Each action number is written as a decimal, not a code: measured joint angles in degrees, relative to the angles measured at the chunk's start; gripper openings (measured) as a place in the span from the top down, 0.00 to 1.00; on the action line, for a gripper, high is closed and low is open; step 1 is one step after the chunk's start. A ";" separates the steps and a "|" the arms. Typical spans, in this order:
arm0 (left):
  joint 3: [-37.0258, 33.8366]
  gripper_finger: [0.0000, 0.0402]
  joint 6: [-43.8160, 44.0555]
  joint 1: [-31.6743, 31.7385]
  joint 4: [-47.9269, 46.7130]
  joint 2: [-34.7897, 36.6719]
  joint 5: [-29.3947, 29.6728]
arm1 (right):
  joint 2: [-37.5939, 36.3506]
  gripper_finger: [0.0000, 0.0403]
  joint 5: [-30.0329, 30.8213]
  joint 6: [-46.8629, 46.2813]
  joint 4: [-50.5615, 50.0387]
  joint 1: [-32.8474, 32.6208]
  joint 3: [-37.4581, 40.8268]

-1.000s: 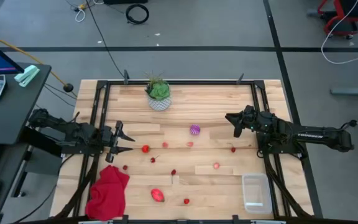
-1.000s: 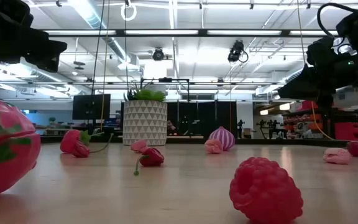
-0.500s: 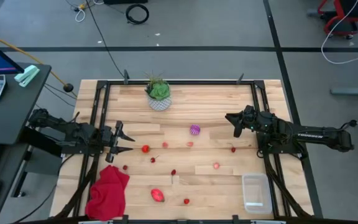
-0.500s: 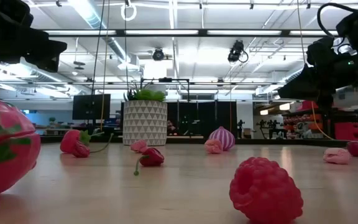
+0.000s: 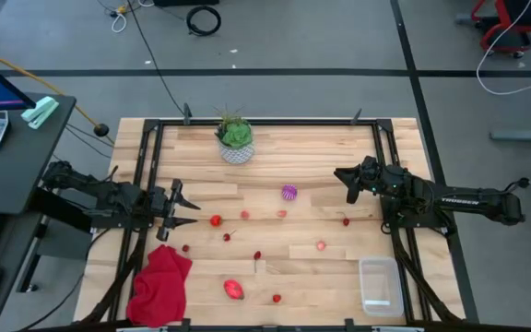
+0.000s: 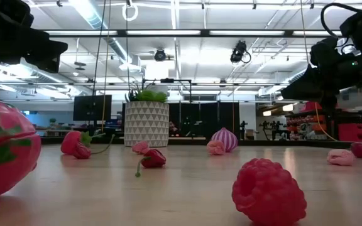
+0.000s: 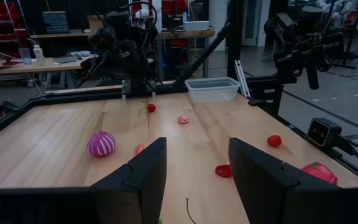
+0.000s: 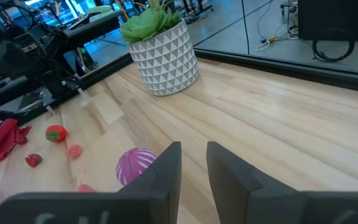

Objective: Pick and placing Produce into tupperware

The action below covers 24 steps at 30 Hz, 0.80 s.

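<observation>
Small red berries [image 5: 216, 220] lie scattered over the middle of the wooden table. The purple ribbed ball [image 5: 289, 193] rests near the centre, and the red-pink oval piece [image 5: 234, 290] sits near the near edge. The clear tupperware [image 5: 380, 286] stands at the near right corner, with nothing in it that I can see. My left gripper [image 5: 184, 208] hovers open at the table's left side, just left of one berry. My right gripper [image 5: 344, 183] hovers right of the purple ball [image 8: 135, 165], its fingers a narrow gap apart. Neither holds anything.
A green plant in a white patterned pot [image 5: 235, 140] stands near the far edge. A crumpled red cloth [image 5: 161, 284] lies at the near left corner. Black frame rails [image 5: 383, 157] run along the table's sides. Bare wood shows between the berries.
</observation>
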<state>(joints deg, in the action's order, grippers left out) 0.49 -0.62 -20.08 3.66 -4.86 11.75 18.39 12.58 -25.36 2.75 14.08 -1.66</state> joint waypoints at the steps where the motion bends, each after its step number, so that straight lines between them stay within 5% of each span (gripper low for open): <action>1: -0.01 0.55 0.00 0.00 0.00 0.00 0.00 | -0.01 0.79 0.00 0.00 0.00 0.00 0.00; 24: -0.02 0.56 -0.07 0.00 0.00 0.00 0.01 | 0.00 0.79 0.00 0.00 0.01 0.01 -0.01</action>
<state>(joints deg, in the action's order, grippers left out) 0.47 -0.69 -20.08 3.66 -4.86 11.75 18.39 12.58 -25.36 2.76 14.08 -1.67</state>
